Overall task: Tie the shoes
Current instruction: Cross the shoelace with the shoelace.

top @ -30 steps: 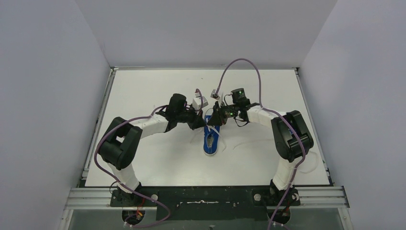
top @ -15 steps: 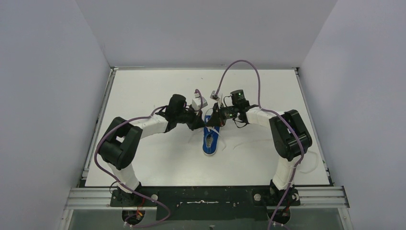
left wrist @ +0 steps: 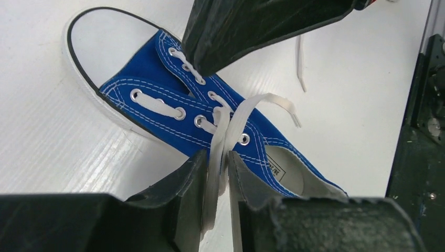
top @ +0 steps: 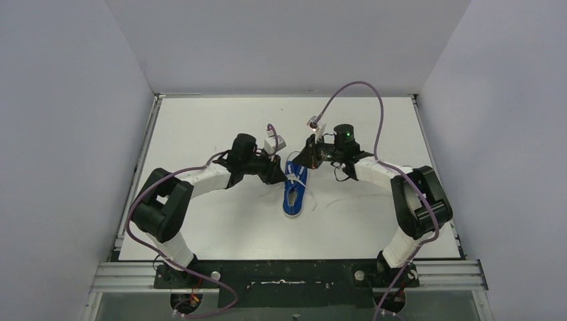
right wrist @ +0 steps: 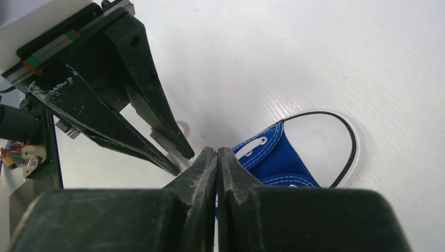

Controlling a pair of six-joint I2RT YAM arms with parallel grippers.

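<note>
Blue shoe (top: 294, 197) lies mid-table (top: 200, 127), heel toward the arm bases, with the left gripper (top: 281, 176) and right gripper (top: 301, 162) meeting over its laced far end. From the left wrist, the left fingers (left wrist: 189, 181) are opening around a white lace (left wrist: 218, 136) beside the eyelets. From the right wrist, the right fingers (right wrist: 234, 181) are pressed together near the toe; whether they hold lace is hidden.

The top camera looks down on the whole table (top: 200, 127) from high behind. Both wrist cameras sit very near the same blue shoe (left wrist: 157, 79), from opposite sides.
</note>
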